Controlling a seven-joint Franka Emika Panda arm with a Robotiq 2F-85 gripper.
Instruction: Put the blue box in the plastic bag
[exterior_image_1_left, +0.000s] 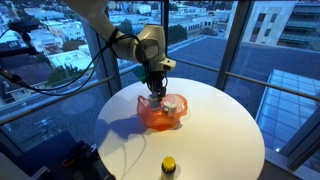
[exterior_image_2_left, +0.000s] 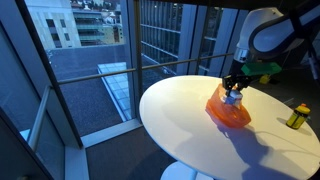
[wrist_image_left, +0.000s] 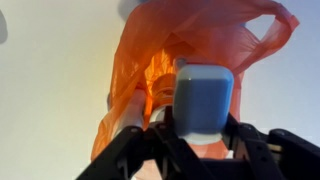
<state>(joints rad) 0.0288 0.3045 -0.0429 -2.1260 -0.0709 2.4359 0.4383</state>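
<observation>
The arm is at the delivery step: the blue box (wrist_image_left: 205, 92) is off the surface and held just above the orange plastic bag (wrist_image_left: 150, 60). In the wrist view the fingers (wrist_image_left: 232, 135) are clamped on the lower end of the box, and the gripper (wrist_image_left: 205, 135) points straight at the bag. In both exterior views the gripper (exterior_image_1_left: 155, 84) (exterior_image_2_left: 233, 84) hangs directly over the bag (exterior_image_1_left: 165, 113) (exterior_image_2_left: 228, 109), close to its top folds.

The bag lies crumpled on the round white surface (exterior_image_1_left: 225, 130), with its handles and rim bunched up. From the wrist view the mouth seems to open just left of the box, away from the handle loop, though the creases make its exact edge hard to read.

My judgement is that the box is not yet inside the bag. The next move calls for lowering the box into the opening, not onto the folded plastic beside it, and only then spreading the fingers. The thin plastic may collapse or slide under the push, so a slow descent is wise.

A small yellow bottle (exterior_image_1_left: 169, 165) stands well apart from the bag and plays no part.
</observation>
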